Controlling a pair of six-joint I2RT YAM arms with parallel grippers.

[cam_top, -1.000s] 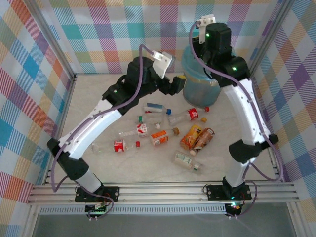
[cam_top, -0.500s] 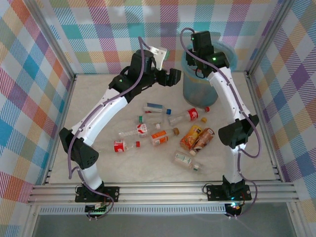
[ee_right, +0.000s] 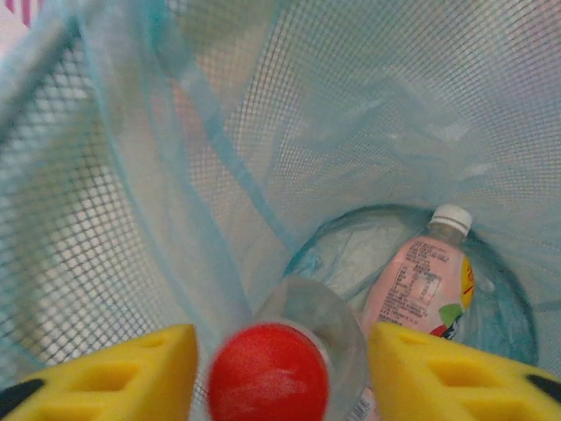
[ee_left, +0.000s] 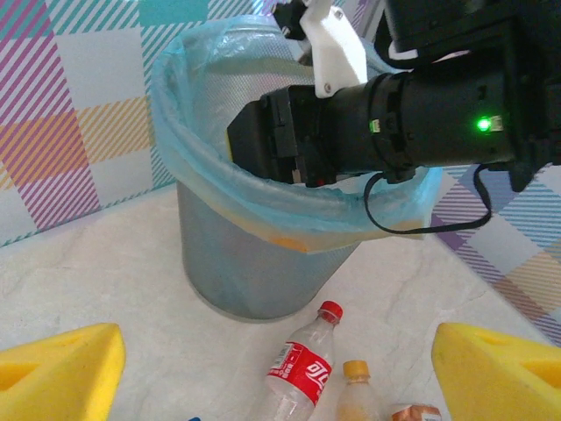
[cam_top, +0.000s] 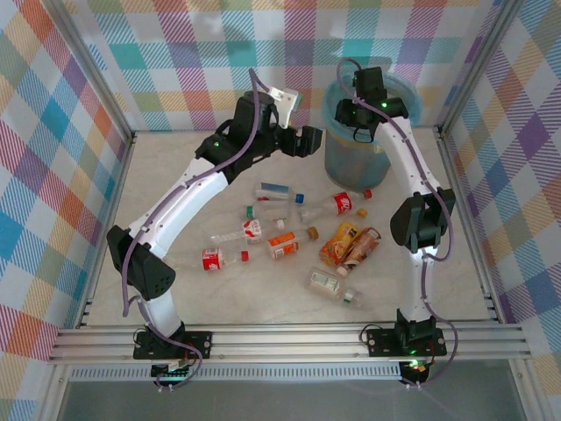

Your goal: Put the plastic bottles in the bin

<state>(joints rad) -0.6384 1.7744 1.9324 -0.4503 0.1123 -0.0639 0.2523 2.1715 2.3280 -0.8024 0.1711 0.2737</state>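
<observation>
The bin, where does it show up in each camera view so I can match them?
Top external: the bin stands at the back, right of centre, under the right arm's wrist.
Left wrist: the bin is upper centre, the right arm over its mouth.
Right wrist: looking down inside the bin, the right gripper letting go of a red-capped bottle in it.
Shared landmark: the light-blue liner bag, over the rim and down the walls.

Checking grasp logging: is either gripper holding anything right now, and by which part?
Right gripper is letting go of a red-capped clear bottle at its cap end, inside the bin. Left gripper is open, empty.
</observation>
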